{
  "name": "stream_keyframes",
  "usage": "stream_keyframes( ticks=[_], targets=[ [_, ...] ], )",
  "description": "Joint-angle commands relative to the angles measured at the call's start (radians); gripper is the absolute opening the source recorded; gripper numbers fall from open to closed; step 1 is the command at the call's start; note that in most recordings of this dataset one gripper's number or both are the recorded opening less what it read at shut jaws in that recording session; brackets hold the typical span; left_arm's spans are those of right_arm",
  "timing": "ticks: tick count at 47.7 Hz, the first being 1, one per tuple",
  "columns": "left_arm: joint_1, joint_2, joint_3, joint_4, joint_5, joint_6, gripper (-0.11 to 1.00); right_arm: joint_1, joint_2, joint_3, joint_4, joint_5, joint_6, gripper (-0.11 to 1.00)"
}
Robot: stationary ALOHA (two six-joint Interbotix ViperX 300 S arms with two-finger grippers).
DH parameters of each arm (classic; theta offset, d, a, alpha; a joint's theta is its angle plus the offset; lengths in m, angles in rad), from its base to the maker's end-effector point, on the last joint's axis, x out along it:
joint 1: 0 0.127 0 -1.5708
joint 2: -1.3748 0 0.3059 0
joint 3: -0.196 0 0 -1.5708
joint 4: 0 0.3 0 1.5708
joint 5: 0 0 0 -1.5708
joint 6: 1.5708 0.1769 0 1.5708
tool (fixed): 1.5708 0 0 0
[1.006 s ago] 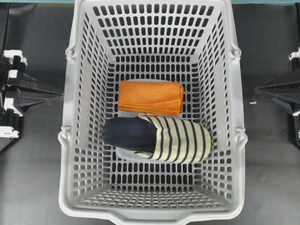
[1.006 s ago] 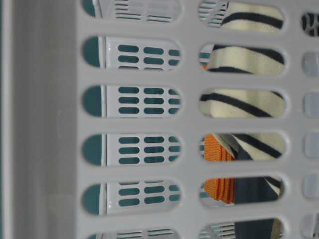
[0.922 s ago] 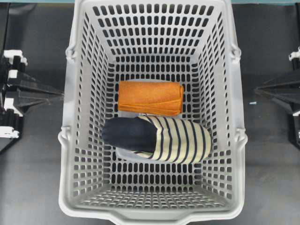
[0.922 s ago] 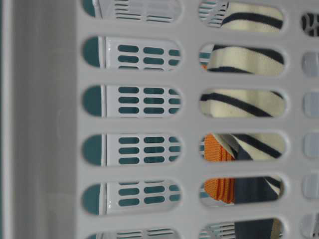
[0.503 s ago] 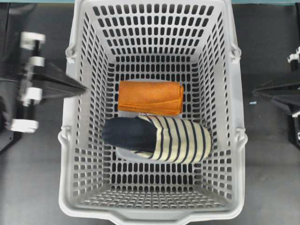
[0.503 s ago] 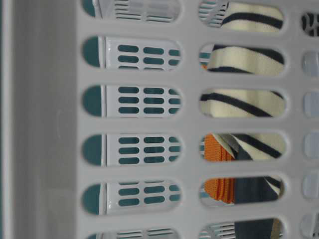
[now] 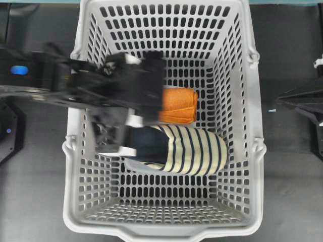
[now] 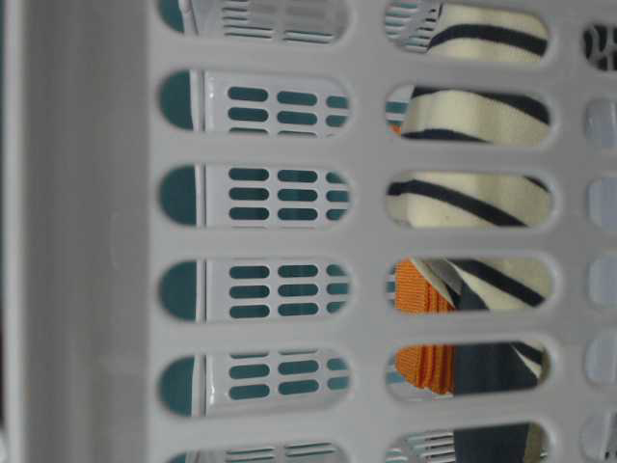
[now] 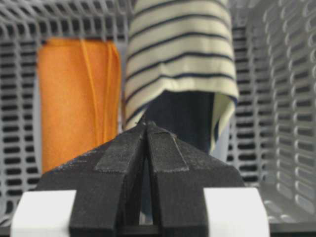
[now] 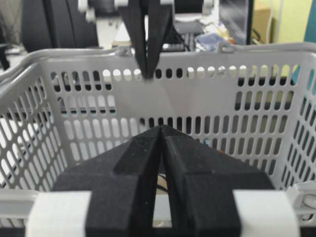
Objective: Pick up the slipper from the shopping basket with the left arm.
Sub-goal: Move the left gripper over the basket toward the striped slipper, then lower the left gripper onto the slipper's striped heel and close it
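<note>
While the left arm (image 7: 75, 85) reaches in from nine o'clock across the basket's (image 7: 166, 229) left rim in the overhead view, its black body blurs over the left half of the orange cloth (image 7: 179, 106) and the slipper's (image 7: 194, 151) heel end. In the left wrist view the left gripper (image 9: 146, 124) has its two fingers pressed together to a point, with nothing between them; the tip hangs over the basket floor, aimed at the slipper's dark insole (image 9: 180, 118). From the right wrist view the same gripper shows as a thin closed wedge pointing down just inside the far rim, at twelve o'clock in that picture.

The slipper lies on the basket floor near the middle, toe toward three o'clock in the overhead view, heel opening toward nine. Its striped upper touches the lower edge of the cloth, which sits at the slipper's twelve o'clock. Through the wall slots of the table-level view, stripes, a strip of orange and the dark insole show.

The right gripper (image 10: 162, 129) sits outside the basket at three o'clock, fingers closed tight on nothing, pointing at the basket's wall.
</note>
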Motion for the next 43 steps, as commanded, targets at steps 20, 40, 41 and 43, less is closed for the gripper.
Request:
stream_keyframes(
  ticks=[20, 40, 41, 43],
  targets=[
    [-0.048, 0.276, -0.225, 0.005, 0.114, -0.015, 0.91, 0.0, -0.018, -0.003, 0.003, 0.015, -0.002, -0.01],
    [-0.057, 0.396, -0.147, 0.005, 0.048, -0.02, 0.9, 0.0, -0.018, 0.002, 0.003, 0.018, 0.0, -0.01],
    [-0.057, 0.394, -0.14, 0.005, 0.04, -0.02, 0.9, 0.0, -0.018, 0.002, 0.003, 0.018, 0.0, -0.01],
    [-0.055, 0.394, -0.126, 0.005, 0.021, -0.025, 0.9, 0.0, -0.018, 0.005, 0.003, 0.02, 0.0, -0.01]
  ],
)
